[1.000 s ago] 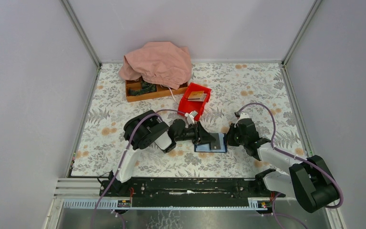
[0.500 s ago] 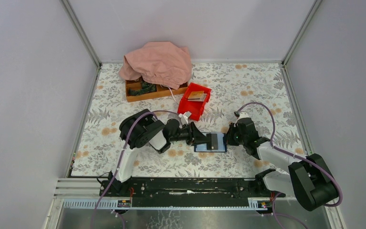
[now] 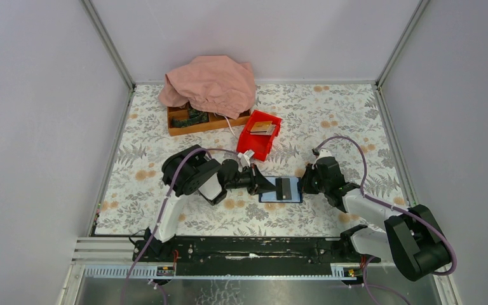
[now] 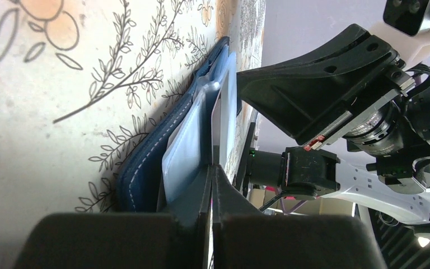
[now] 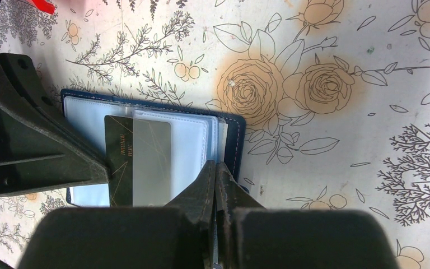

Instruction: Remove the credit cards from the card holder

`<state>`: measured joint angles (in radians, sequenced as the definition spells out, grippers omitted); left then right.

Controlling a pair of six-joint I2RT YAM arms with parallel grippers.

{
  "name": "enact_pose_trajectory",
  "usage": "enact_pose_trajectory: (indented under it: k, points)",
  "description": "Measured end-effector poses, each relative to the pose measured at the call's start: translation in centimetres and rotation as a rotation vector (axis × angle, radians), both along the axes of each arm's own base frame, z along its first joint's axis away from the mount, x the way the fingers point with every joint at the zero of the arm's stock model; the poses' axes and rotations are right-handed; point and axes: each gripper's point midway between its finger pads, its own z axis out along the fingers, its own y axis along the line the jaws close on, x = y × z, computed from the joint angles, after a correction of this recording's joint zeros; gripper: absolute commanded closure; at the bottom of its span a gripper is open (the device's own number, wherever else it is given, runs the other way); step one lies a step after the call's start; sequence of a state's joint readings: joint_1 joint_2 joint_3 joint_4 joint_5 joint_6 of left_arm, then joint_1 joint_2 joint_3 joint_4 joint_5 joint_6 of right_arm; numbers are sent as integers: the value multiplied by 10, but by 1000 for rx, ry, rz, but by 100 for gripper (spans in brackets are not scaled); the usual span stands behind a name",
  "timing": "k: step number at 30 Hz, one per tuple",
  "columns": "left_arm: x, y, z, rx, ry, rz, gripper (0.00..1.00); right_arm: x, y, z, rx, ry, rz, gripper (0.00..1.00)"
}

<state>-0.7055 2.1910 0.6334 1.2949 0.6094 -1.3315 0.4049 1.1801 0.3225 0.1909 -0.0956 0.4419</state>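
Note:
The card holder (image 3: 295, 192) lies open on the floral table, blue-grey sleeves up, dark blue cover showing in the left wrist view (image 4: 145, 162) and the right wrist view (image 5: 193, 140). A credit card (image 3: 284, 189), dark with a silvery band (image 5: 140, 159), sticks partway out of a sleeve toward the left. My left gripper (image 3: 274, 188) is shut on the card's left edge (image 4: 217, 123); its finger (image 5: 28, 140) shows at the left of the right wrist view. My right gripper (image 3: 302, 185) is shut on the holder's right edge (image 5: 215, 168). Other cards are hidden.
A red plastic bin (image 3: 259, 135) stands just behind the left gripper. A wooden tray (image 3: 194, 119) half under a pink cloth (image 3: 210, 79) sits at the back left. Grey walls close the table on three sides.
My left gripper has drawn back to the left and is now shut on the card's left edge, and the dark card now shows partway out of its sleeve. The right gripper has stayed on the holder's right edge.

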Motion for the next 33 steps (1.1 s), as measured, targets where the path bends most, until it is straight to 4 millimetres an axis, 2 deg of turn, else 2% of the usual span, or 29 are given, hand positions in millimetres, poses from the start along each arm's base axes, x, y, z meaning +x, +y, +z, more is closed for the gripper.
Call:
enact_pose_trajectory:
  k: [8,18,23,27,33]
  points:
    - [0,1,1,-8,0,0,100,0,0,0,0,0,0,100]
    - [-9,29,-1,35,-1,30,100,0,0,0,0,0,0,100]
    - [-12,35,-1,43,1,36,100,0,0,0,0,0,0,100]
    - [-11,36,10,39,-33,34,100,0,0,0,0,0,0,100]
    - [-6,35,46,23,-161,32,100,0,0,0,0,0,0,100]
